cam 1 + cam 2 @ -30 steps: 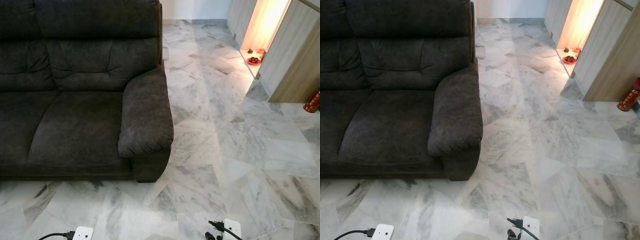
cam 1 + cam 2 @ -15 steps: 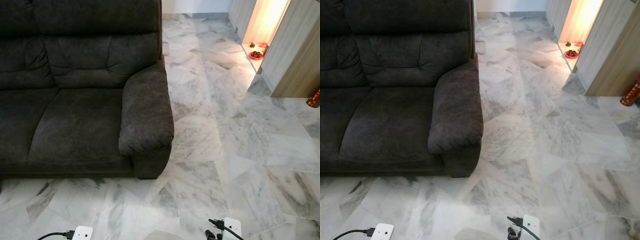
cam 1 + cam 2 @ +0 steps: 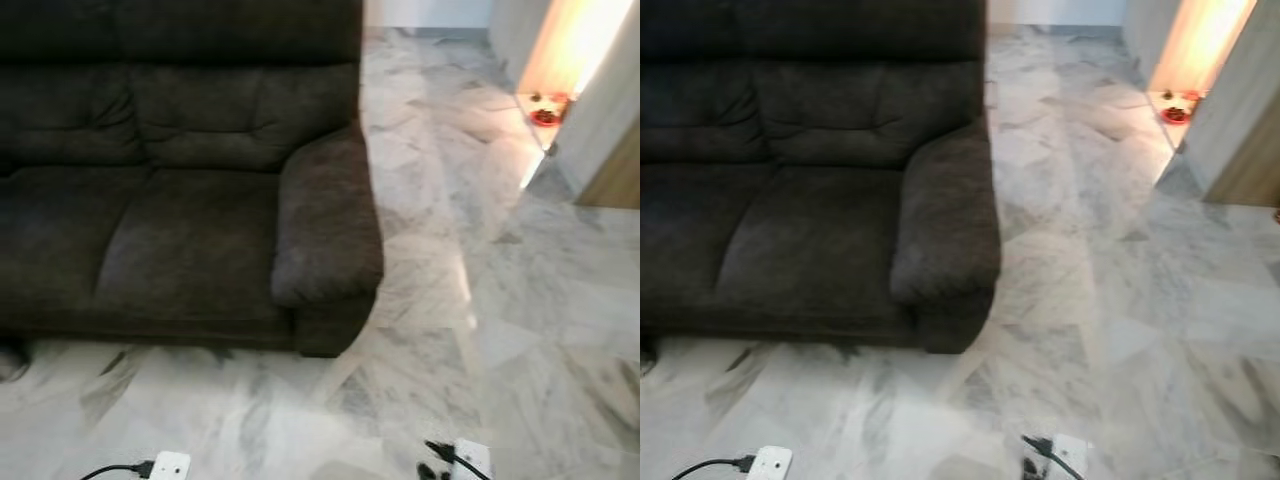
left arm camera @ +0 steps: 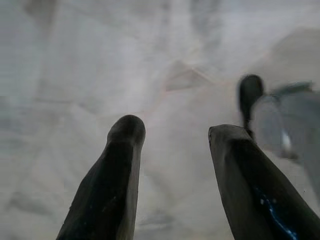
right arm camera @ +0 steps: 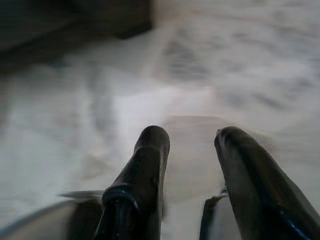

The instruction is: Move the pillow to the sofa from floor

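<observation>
A dark grey fabric sofa [image 3: 180, 200] stands on the left of the marble floor [image 3: 440, 260], its near armrest [image 3: 330, 220] toward the middle of the eye views. Its seat cushions [image 3: 810, 240] are bare. My left gripper [image 4: 175, 130] hangs low over pale marble, open, with nothing between its fingers. The right gripper [image 5: 192, 134] also hangs above the floor near the sofa's dark base [image 5: 75, 25], open and holding nothing. White wrist parts with black cables [image 3: 165, 466] [image 3: 465, 458] sit at the bottom edge of the eye views.
A warmly lit alcove with a small red dish [image 3: 545, 115] lies at the far right, beside a wooden panel [image 3: 615, 150]. Open marble stretches right of the armrest and in front of the sofa. A blurred dark shape [image 3: 10, 358] sits by the sofa's base at the left edge.
The whole picture has shifted right and is blurred, so the camera has turned left. More of the sofa's seat is in view; the red object at the right edge has gone out of frame.
</observation>
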